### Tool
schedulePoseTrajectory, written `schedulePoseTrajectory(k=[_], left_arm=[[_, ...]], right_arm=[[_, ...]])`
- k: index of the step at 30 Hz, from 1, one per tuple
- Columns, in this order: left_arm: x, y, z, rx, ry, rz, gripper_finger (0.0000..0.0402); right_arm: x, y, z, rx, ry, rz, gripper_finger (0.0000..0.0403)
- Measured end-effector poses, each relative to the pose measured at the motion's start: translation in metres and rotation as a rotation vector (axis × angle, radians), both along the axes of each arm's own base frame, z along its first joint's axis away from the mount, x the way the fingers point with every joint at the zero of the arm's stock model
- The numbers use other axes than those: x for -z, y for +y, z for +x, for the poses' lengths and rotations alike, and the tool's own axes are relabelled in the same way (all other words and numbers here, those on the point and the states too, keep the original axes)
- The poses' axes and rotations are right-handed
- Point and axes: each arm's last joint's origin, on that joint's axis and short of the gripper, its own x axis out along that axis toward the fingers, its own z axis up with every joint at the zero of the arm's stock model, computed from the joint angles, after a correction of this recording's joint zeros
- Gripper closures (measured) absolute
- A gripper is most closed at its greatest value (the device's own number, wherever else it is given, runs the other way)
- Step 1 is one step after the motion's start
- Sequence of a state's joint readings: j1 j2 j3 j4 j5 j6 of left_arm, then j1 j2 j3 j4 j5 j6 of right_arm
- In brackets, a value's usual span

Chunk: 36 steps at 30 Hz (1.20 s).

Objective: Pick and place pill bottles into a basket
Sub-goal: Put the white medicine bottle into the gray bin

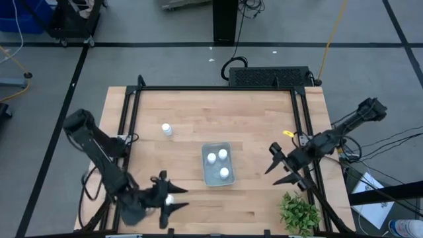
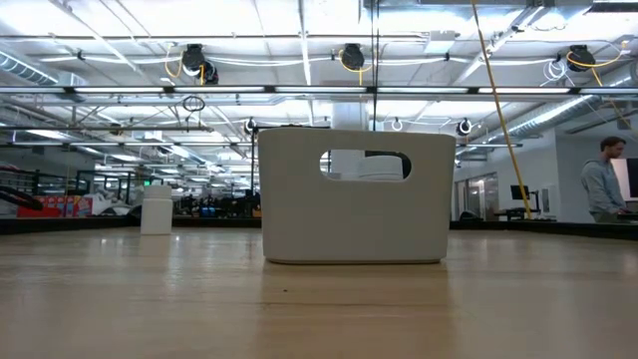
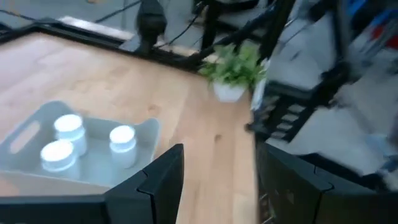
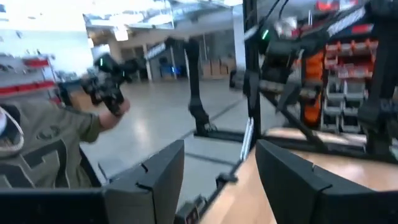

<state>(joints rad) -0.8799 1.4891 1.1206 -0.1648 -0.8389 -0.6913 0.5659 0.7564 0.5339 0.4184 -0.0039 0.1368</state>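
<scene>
The pale blue-grey tray stands mid-table and holds three white pill bottles; it also shows in the left wrist view and the low view. A fourth bottle stands on its base at the far left of the table and also shows in the low view. A fifth bottle shows between my left gripper's fingers, near their roots; the left wrist view does not show it. That gripper is open near the front edge, pointing toward the tray. My right gripper is open and empty, right of the tray. My left gripper is open with the fifth bottle between its fingers in the high view. I cannot tell whether a finger touches the bottle.
A green plant in a white pot stands at the front right corner and shows in the left wrist view. A black frame borders the table. Bare wood lies left of and behind the tray. People show in the room beyond.
</scene>
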Motion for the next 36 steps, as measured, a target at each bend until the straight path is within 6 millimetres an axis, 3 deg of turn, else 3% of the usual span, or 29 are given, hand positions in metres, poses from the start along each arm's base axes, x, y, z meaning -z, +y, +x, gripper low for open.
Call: schedulePoseTrajectory(k=[5, 9, 12, 21, 27, 32, 36], left_arm=[[0.010, -0.011, 0.002, -0.097, 0.252, 0.034, 0.0191], [0.032, -0.001, -0.006, -0.249, 0.582, 0.006, 0.0177], [0.042, 0.003, -0.009, -0.331, 0.736, -0.072, 0.0158], [0.048, 0.001, -0.004, -0.346, 0.842, -0.179, 0.0120], [0.049, 0.004, -0.003, -0.351, 0.863, -0.192, 0.0127], [0.065, 0.007, -0.006, -0.382, 0.926, -0.237, 0.0137], [0.071, 0.003, -0.003, -0.349, 0.877, -0.262, 0.0142]], right_arm=[[-0.004, 0.002, -0.004, -0.021, -0.041, -0.001, 0.0209], [-0.004, 0.003, -0.004, -0.019, -0.048, -0.016, 0.0209], [-0.004, 0.002, -0.004, -0.013, -0.062, -0.036, 0.0209], [-0.002, 0.003, -0.004, -0.014, -0.045, -0.044, 0.0209], [0.000, 0.003, -0.003, -0.016, -0.025, -0.036, 0.0209], [0.000, 0.003, -0.003, -0.016, -0.025, -0.036, 0.0209], [0.000, 0.003, -0.003, -0.016, -0.025, -0.036, 0.0209]])
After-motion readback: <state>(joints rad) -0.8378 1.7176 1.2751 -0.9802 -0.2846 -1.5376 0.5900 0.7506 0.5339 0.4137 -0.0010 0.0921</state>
